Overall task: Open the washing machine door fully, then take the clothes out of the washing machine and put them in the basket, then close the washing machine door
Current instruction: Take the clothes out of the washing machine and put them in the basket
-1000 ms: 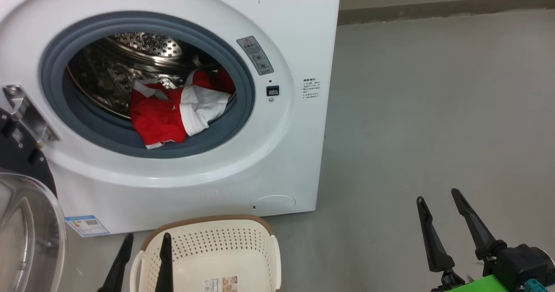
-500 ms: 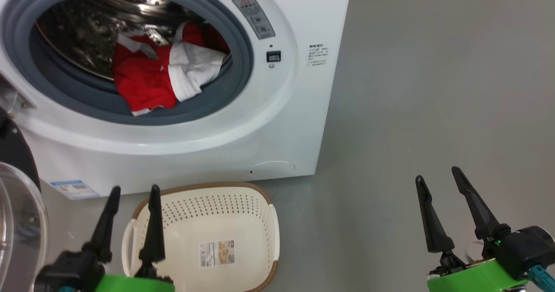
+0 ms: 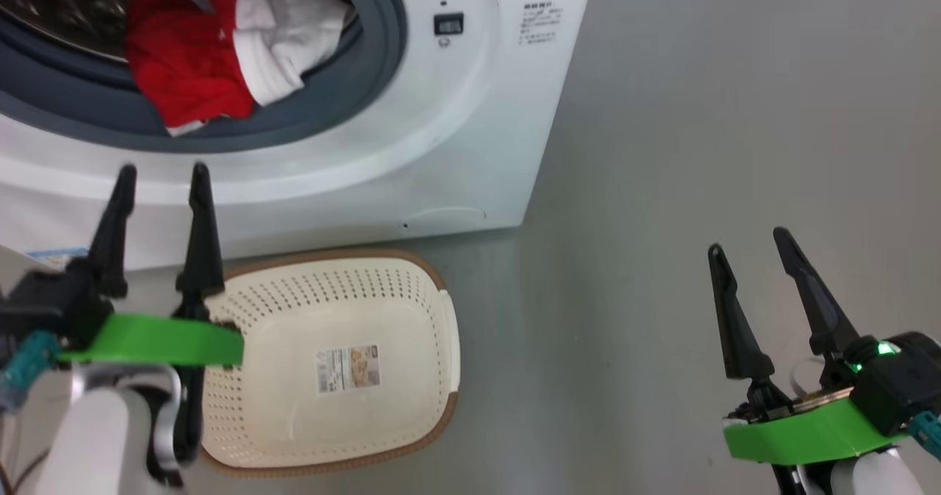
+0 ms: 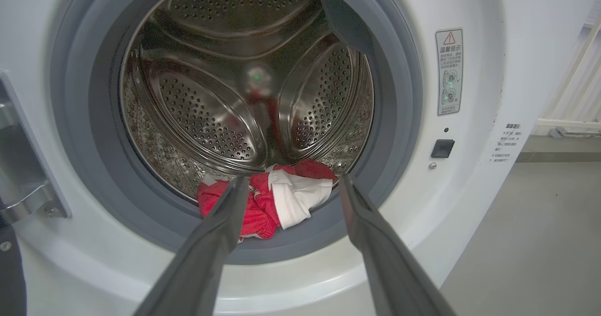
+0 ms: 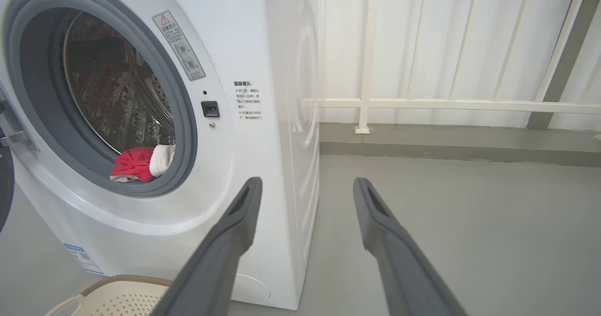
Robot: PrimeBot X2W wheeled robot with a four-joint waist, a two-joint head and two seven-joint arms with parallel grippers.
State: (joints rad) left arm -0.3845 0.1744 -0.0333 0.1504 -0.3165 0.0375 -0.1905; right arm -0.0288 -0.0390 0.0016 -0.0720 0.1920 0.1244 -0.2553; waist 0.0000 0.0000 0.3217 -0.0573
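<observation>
- While both arms sat low in the head view, the left gripper (image 3: 163, 167) had its two dark fingers spread with nothing between them, at the basket's left end.
- Well to the right, the right gripper (image 3: 746, 239) stood just as spread and empty above grey floor (image 3: 662, 186).
- Just before the machine, the basket (image 3: 331, 254) sat on the floor with a paper label (image 3: 348, 368) on its bottom.
- Behind it, the washing machine (image 3: 456, 149) had its mouth uncovered; the washing machine door (image 5: 3, 184) showed as a dark sliver off to the left.
- Farthest in, the clothes (image 3: 184, 76) lay heaped over the grey gasket (image 3: 345, 90) at the front of the steel drum (image 4: 211, 119).
</observation>
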